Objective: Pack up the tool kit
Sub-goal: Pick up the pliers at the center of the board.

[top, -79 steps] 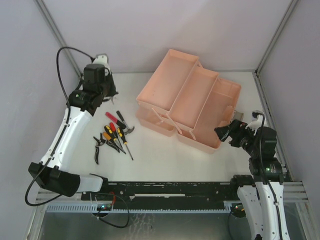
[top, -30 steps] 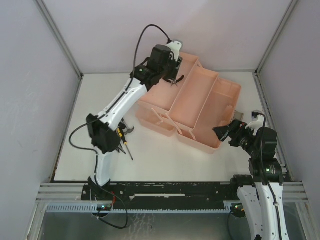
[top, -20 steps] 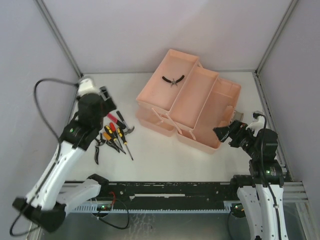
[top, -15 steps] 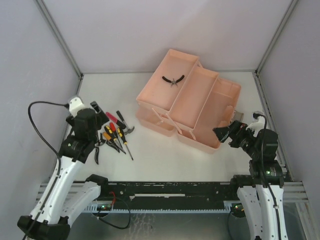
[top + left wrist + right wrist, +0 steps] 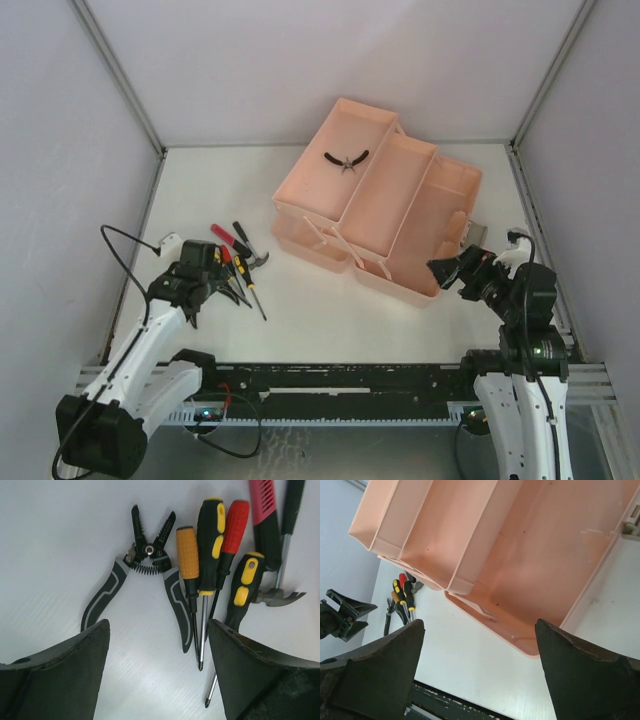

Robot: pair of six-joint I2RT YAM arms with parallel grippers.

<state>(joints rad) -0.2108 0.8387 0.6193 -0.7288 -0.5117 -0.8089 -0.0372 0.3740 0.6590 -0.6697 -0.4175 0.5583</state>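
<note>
The pink tool box (image 5: pixel 400 195) stands open at the back right, its trays fanned out. Small black pliers (image 5: pixel 345 160) lie in its far-left tray. My left gripper (image 5: pixel 157 630) hangs open just above the table, by the row of tools. Ahead of its fingertips lie wire strippers (image 5: pixel 145 560) with grey-black handles, an orange screwdriver (image 5: pixel 187 555), a black-and-yellow one (image 5: pixel 210 540), a red one (image 5: pixel 234 525) and a hammer (image 5: pixel 265 515). Seen from above, the left gripper (image 5: pixel 203 288) covers the strippers. My right gripper (image 5: pixel 480 630) is open and empty at the box's near right corner (image 5: pixel 530 645).
The screwdrivers (image 5: pixel 240 280) and the hammer (image 5: pixel 245 250) lie close together left of the box. Grey walls close the table in at the left, back and right. A black rail (image 5: pixel 340 380) runs along the near edge between the arm bases.
My left arm set the pliers into the box's far-left tray, let go, swung back left and came down over the tools. The right arm barely moved.
</note>
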